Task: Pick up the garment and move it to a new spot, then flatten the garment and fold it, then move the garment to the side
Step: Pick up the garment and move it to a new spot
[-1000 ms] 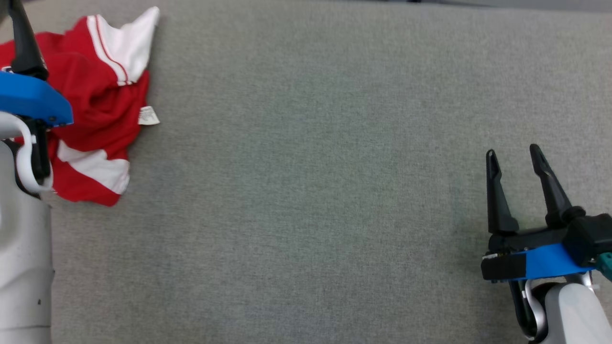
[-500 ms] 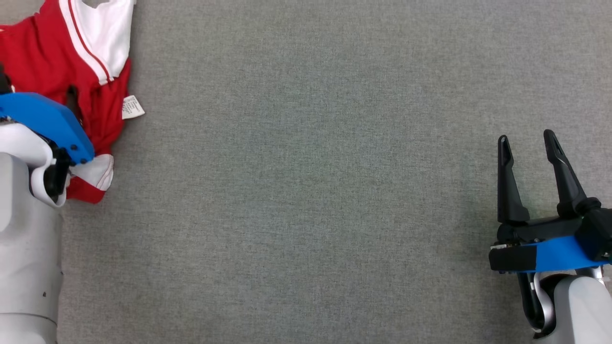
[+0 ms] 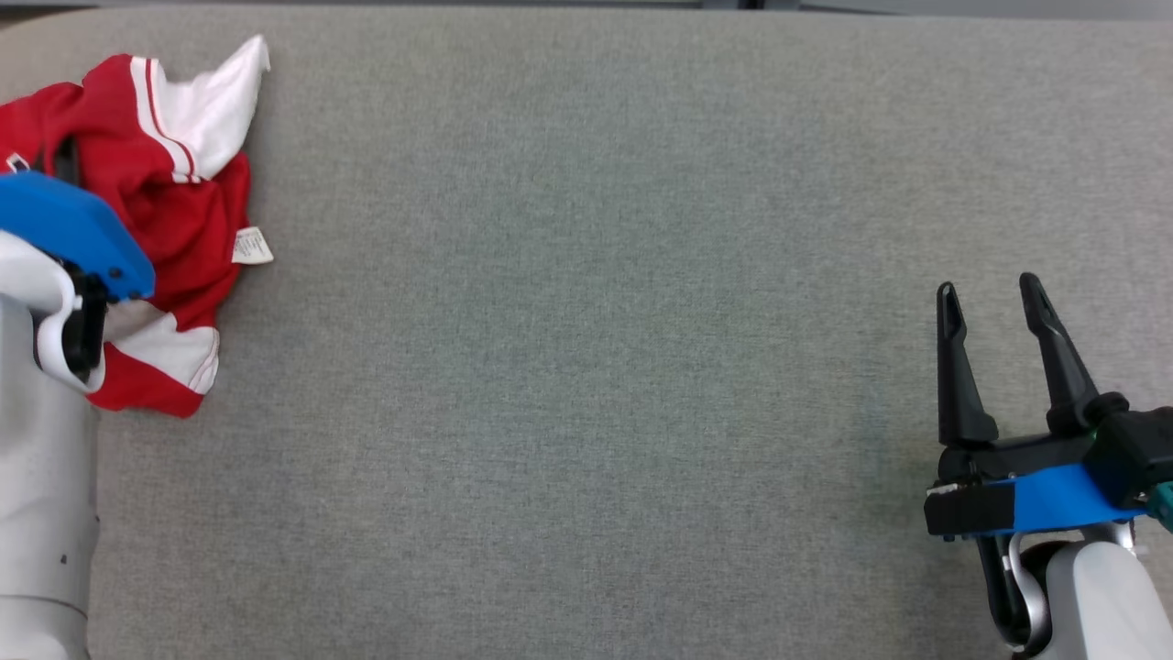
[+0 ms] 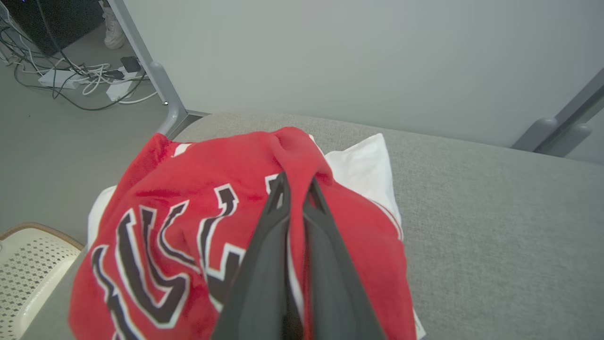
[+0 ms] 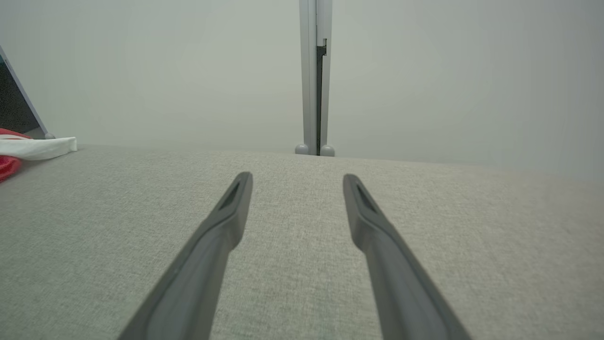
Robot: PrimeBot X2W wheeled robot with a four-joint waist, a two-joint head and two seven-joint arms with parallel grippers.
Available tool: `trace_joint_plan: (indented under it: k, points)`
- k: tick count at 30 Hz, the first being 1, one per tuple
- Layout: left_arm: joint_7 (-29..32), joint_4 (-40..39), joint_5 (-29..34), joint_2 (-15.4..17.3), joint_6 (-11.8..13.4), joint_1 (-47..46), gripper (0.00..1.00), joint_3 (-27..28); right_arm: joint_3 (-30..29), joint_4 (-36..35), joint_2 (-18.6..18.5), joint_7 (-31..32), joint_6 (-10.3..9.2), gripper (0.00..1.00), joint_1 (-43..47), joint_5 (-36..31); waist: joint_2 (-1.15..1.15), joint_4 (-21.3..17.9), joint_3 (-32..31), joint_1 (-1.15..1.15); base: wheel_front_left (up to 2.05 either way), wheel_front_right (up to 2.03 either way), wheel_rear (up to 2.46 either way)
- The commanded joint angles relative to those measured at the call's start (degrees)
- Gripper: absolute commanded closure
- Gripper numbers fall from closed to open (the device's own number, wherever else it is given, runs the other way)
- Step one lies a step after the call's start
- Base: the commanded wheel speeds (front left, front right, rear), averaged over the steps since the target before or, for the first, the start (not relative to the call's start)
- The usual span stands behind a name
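The grey fabric-covered tabletop [image 3: 586,385] stretches wide, with the crumpled red-and-white jersey [image 3: 183,202] bunched at its far left corner. The left gripper [image 4: 296,182] pinches a raised red fold of that jersey between its closed fingers. The right gripper [image 3: 986,289] hovers well apart at the near right, fingers spread. A small white label [image 3: 251,246] pokes from the jersey's right edge.
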Motion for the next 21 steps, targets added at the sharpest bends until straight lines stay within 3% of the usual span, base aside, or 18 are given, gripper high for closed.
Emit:
trace_joint_plan:
  k: [1, 10, 21]
  points:
    - [-2.07, -1.17, 0.74, 0.28, -0.31, -1.6, 1.0, -0.64, 0.07, 0.77, -0.23, -0.52, 0.03, 0.0, 0.81, 0.63, 0.0, -1.06, -1.79, 0.0, 0.0, 0.0, 0.0]
    - [-10.14, -11.03, 3.0, 0.17, -0.95, -5.4, 1.0, -3.69, 0.94, 4.42, -0.24, -1.57, 0.03, 0.0, 2.24, 3.25, 0.0, -4.28, -8.22, 0.0, 0.0, 0.0, 0.0]
    - [-8.41, -31.12, 4.15, -4.4, -1.64, -9.78, 1.0, -10.76, 1.68, 6.02, -0.24, -1.95, 0.03, 0.0, 2.51, 6.23, 0.0, -12.6, -10.16, 0.0, 0.0, 0.0, 0.0]
